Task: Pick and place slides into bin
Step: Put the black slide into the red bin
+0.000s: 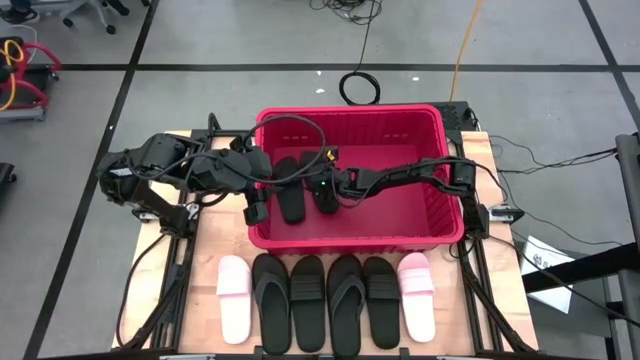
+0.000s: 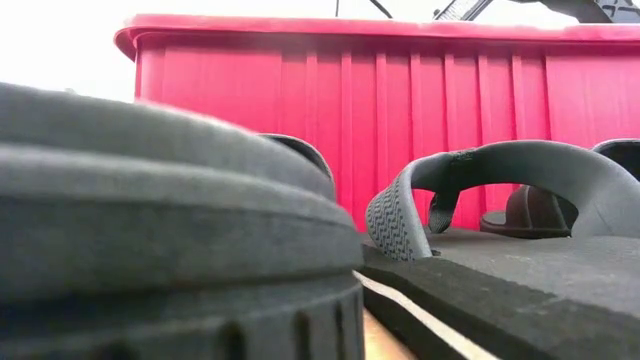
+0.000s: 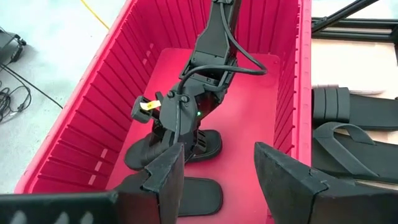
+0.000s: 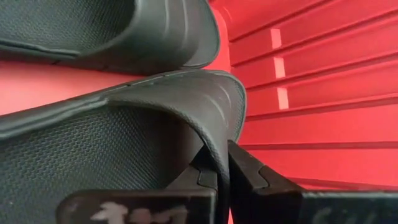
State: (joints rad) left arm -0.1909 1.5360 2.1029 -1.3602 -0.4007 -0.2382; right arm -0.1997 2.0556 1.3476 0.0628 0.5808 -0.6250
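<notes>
The red bin (image 1: 430, 215) stands at the table's middle. Two black slides lie inside it. One (image 1: 289, 195) lies flat on the floor near the left wall. My right gripper (image 1: 327, 192) reaches in from the right and is shut on the other (image 3: 205, 144). Over the bin's left rim my left gripper (image 3: 214, 162) hangs open, holding nothing. In front of the bin several slides rest sole-down in a row: a pink one (image 1: 235, 295) at the left end, black ones (image 1: 308, 300) between, and another pink one (image 1: 415, 292) at the right end. My right gripper pinches the edge of the black slide's wide strap (image 4: 219, 152) between its two fingers (image 4: 249, 174). The fingers slant down into the bin from the table's right side. The slide sits low in the bin, flat, with its sole on the bin's floor.
The bin's slotted walls (image 2: 400, 120) rise around both slides, and its right half (image 1: 400, 190) holds nothing. The low view looks past a black slide (image 2: 150, 220) and a thong slide (image 2: 500, 190) at the bin's front wall. Cables lie on the floor beyond the table.
</notes>
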